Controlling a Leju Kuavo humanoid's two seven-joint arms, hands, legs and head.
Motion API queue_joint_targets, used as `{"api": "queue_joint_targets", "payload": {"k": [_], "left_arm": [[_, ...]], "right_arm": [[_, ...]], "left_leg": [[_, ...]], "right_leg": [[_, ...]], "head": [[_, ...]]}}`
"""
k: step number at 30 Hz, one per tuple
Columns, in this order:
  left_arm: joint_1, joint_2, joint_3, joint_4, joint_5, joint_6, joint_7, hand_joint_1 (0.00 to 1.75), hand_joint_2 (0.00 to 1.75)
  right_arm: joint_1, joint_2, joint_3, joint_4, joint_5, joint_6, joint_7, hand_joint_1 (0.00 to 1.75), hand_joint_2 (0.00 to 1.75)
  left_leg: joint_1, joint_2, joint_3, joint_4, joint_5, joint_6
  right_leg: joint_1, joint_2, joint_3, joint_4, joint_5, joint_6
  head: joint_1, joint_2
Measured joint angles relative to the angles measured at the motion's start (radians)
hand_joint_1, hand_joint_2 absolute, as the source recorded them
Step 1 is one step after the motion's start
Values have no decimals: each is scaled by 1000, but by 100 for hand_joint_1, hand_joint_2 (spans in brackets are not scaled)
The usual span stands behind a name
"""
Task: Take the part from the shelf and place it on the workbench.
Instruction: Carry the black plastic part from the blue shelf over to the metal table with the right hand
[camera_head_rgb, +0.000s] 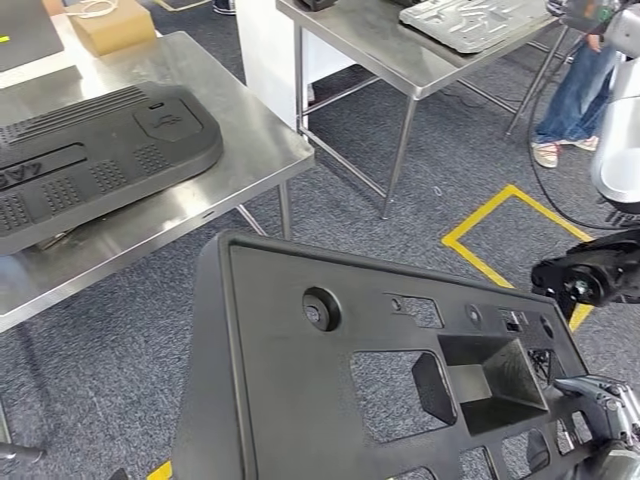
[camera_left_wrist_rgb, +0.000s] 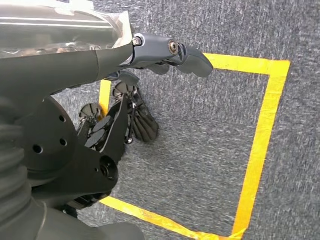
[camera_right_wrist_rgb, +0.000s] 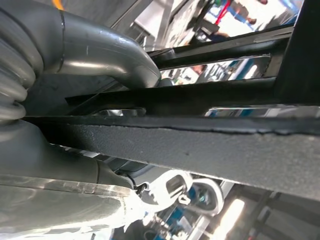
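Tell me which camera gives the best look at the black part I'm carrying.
The head view: it shows the black part nearly whole, with its cut-outs and raised rim, the right hand at its edge. The right wrist view gives one close edge clamped by the thumb. The left wrist view shows the left hand over carpet.

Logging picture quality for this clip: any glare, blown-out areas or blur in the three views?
Head view: even light, sharp, soft sheen on the steel workbench. Left wrist view: sharp on the carpet and yellow tape, bright glare on the arm cover at the top. Right wrist view: background blown out and blurred, and the black part is close and dark.
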Motion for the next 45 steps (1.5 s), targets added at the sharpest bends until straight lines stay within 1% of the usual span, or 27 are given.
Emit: {"api": "queue_joint_targets", "payload": {"k": [2, 4, 5, 7, 9, 10, 11, 12, 14, 16, 18, 19, 21, 23, 24, 25, 26, 28, 30, 31, 33, 35, 38, 40, 41, 43, 45], "left_arm": [[2, 0, 0, 0, 0, -1, -1, 0, 175], [4, 1, 0, 0, 0, -2, -2, 0, 175], [3, 1, 0, 0, 0, -3, -2, 0, 175], [2, 1, 0, 0, 0, -4, -2, 0, 175], [4, 1, 0, 0, 0, -6, -2, 0, 175], [5, 1, 0, 0, 0, -7, -2, 0, 175], [6, 1, 0, 0, 0, -8, -3, 0, 175], [6, 1, 0, 0, 0, -9, -3, 0, 175], [3, 1, 0, 0, 0, -9, -3, 0, 175], [2, 1, 0, 0, 0, -10, -3, 0, 175], [4, 1, 0, 0, 0, -10, -3, 0, 175], [4, 1, 0, 0, 0, -10, -3, 0, 175], [3, 1, 0, 0, 0, -10, -3, 0, 175], [2, 1, 0, 0, 0, -11, -2, 0, 175], [2, 1, 0, 0, 0, -12, -2, 0, 175], [3, 1, 0, 0, 0, -12, -2, 0, 175], [3, 2, 0, 0, 0, -12, -1, 0, 175], [3, 1, 0, 0, 0, -13, -1, 0, 175], [1, -1, 0, 0, 0, -14, -1, 0, 175], [1, -1, 0, 0, 0, -14, 0, 0, 175], [3, -1, 0, 0, 0, -14, 0, 0, 175], [4, -1, 0, 0, 0, -14, -1, 0, 175], [2, -1, 0, 0, 0, -16, -2, 0, 175], [4, -1, 0, 0, 0, -18, -3, 0, 175], [5, 0, 0, 0, 0, -19, -4, 0, 175], [5, 0, 0, 0, 0, -20, -5, 0, 175], [2, 0, 0, 0, 0, -23, -8, 0, 175]], "right_arm": [[0, 0, 0, 0, 0, 0, -1, 175, 175], [-1, 0, 0, 0, 0, 0, -2, 175, 175], [-1, 0, 0, 0, 0, 0, -2, 175, 175], [0, 0, -1, 0, 0, 0, -2, 175, 175], [1, 0, -3, 0, 0, 0, -2, 175, 175], [1, 0, -3, 0, 0, 0, -2, 175, 175], [0, 0, -4, 0, 0, 0, -2, 175, 175], [0, 0, -4, 0, 0, 0, -2, 175, 175], [0, 0, -5, 0, 0, 0, -2, 175, 175], [0, 0, -5, 0, 0, 0, -2, 175, 175], [-1, 0, -5, 0, 0, 0, -2, 175, 175], [-2, 0, -5, 0, 0, 0, -2, 175, 175], [-2, 0, -5, 0, 0, 0, -2, 175, 175], [-1, 0, -5, 1, 0, 0, -2, 175, 175], [0, 0, -5, 1, 0, 0, -2, 175, 175], [0, 0, -5, 1, 0, 0, -2, 175, 175], [0, 0, -5, 1, 0, 0, -2, 175, 175], [0, 0, -5, 1, -1, 0, -2, 175, 175], [0, 0, -5, 1, -1, 0, -2, 175, 175], [0, 0, -6, 1, -1, 0, -2, 175, 175], [-2, 0, -6, 1, -1, 0, -2, 175, 175], [-2, 1, -7, 0, -2, 0, -2, 175, 175], [-1, 1, -9, 0, -3, 0, -2, 175, 175], [0, 1, -9, 0, -3, 0, -2, 175, 175], [0, 1, -9, 1, -3, 0, -2, 175, 175], [-1, 1, -9, 1, -4, 0, -2, 175, 175], [-1, 1, -10, 0, -4, 0, -2, 175, 175]], "left_leg": [[1, -13, -6, -2, 4, -9], [-1, -5, -13, 14, -12, -18], [-1, 8, -28, 47, -34, -23], [4, 37, -83, 170, -100, -33], [12, 47, -127, 268, -130, -43], [15, 50, -125, 264, -118, -46], [18, 56, -104, 221, -89, -49], [21, 68, -70, 152, -52, -51], [18, 103, -13, 34, -10, -50], [11, 117, -1, 4, -9, -41], [10, 102, -4, 2, -6, -27], [11, 94, -4, 1, -4, -20], [13, 81, -4, -2, -1, -9], [11, 67, -4, -1, -1, -3], [10, 58, -4, -1, -1, -2], [8, 49, -3, -1, -1, -2], [7, 39, -1, -1, -1, -2], [6, 19, 2, 0, -1, -3], [6, 3, -1, 1, 0, -6], [7, -4, -5, 1, 1, -11], [10, -14, -10, 0, 4, -22], [9, 3, -21, 24, -17, -33], [12, 43, -99, 197, -109, -47], [16, 49, -135, 279, -130, -54], [18, 52, -126, 262, -111, -56], [20, 75, -60, 131, -43, -57], [16, 106, -5, 20, -6, -50]], "right_leg": [[1, -5, 5, -14, -3, -3], [-4, -21, 7, -24, 2, -11], [-8, -30, 9, -29, 5, -15], [-9, -50, 9, -31, 6, -19], [-8, -70, 9, -31, 5, -19], [-9, -78, 10, -30, 4, -18], [-10, -85, 11, -29, 2, -15], [-11, -92, 13, -27, -1, -11], [-8, -104, 15, -21, -8, 0], [-4, -115, 16, -18, -11, 11], [-7, -122, 19, -17, -16, 21], [-10, -113, 17, -6, -28, 25], [-13, -81, -15, 71, -80, 31], [-12, -63, -79, 209, -141, 31], [-12, -61, -104, 258, -153, 30], [-11, -59, -112, 272, -144, 28], [-11, -57, -102, 243, -115, 25], [-9, -31, -46, 112, -40, 15], [-8, 0, -6, 16, -5, 7], [-7, 8, 0, -1, -6, 6], [-7, -3, 2, -12, -5, 1], [-11, -19, 6, -23, 1, -8], [-12, -51, 8, -28, 3, -15], [-11, -70, 9, -28, 2, -14], [-12, -79, 10, -27, 0, -13], [-12, -93, 16, -25, -5, -7], [-8, -104, 19, -20, -12, 4]], "head": [[0, 0], [-2, 0], [-3, 0], [-6, 0], [-6, 0], [-6, 0], [-6, 0], [-6, 0], [-6, 0], [-5, 0], [-5, 0], [-5, 0], [-3, 0], [-2, 0], [-2, 0], [-2, 0], [-3, 0], [-3, 0], [-3, 0], [-4, 0], [-4, 0], [-5, 0], [-8, 0], [-8, 0], [-8, 0], [-8, 0], [-8, 0]]}}
